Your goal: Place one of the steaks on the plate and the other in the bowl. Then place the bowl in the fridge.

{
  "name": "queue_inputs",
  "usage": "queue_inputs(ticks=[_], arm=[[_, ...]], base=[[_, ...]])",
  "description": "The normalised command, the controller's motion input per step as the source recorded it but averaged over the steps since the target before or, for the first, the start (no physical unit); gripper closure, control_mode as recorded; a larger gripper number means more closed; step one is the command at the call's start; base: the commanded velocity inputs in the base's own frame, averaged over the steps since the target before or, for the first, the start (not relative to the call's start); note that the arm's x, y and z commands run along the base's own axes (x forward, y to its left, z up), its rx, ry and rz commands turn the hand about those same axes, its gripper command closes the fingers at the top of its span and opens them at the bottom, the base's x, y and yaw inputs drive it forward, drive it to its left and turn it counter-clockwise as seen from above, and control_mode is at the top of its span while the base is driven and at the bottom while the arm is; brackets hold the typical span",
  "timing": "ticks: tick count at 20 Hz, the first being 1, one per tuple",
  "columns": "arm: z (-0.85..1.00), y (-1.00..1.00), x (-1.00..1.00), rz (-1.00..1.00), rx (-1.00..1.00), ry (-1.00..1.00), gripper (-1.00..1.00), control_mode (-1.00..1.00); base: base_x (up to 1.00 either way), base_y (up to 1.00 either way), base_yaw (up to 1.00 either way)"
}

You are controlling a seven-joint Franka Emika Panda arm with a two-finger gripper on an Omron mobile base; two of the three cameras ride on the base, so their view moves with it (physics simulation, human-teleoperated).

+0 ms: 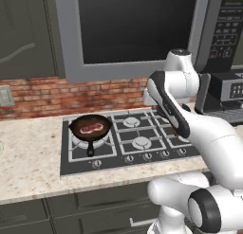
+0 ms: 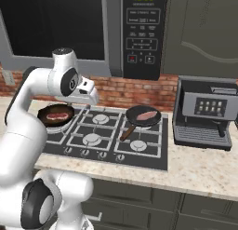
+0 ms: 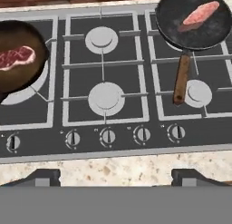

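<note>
Two steaks lie in two black frying pans on the stove. One red, fat-streaked steak [image 3: 17, 56] [image 1: 91, 129] [image 2: 56, 114] is in the left pan [image 3: 18, 55]. A paler pink steak [image 3: 199, 14] [image 2: 147, 115] is in the right pan [image 3: 195, 19], whose wooden handle points toward the stove's front. My gripper [image 3: 117, 177] hangs open and empty above the stove's front edge, between the two pans and clear of both. The plate, the bowl and the fridge are out of view.
The black gas stove [image 3: 106, 64] has knobs along its front, and speckled counter [image 1: 33, 162] lies around it. A coffee machine [image 2: 204, 110] stands to the right, with a microwave [image 2: 142, 33] above. A pale greenish sliver [image 1: 1, 148] shows at the counter's left edge.
</note>
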Motion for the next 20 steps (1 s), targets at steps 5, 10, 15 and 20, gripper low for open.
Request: queue_inputs(ticks=[5, 10, 15, 20], arm=[[-0.35, -0.88, 0.12, -0.42, 0.01, 0.00, -1.00, -1.00], [-0.41, -0.75, 0.34, -0.36, 0.00, 0.03, -1.00, -1.00], [-0.26, -0.37, 0.46, -0.13, 0.00, 0.00, -1.00, -1.00], [-0.14, -0.28, 0.56, -0.07, 0.00, 0.01, -1.00, -1.00]], base=[[0.00, 0.00, 0.00], [0.00, 0.00, 0.00], [0.00, 0.00, 0.00], [0.00, 0.00, 0.00]])
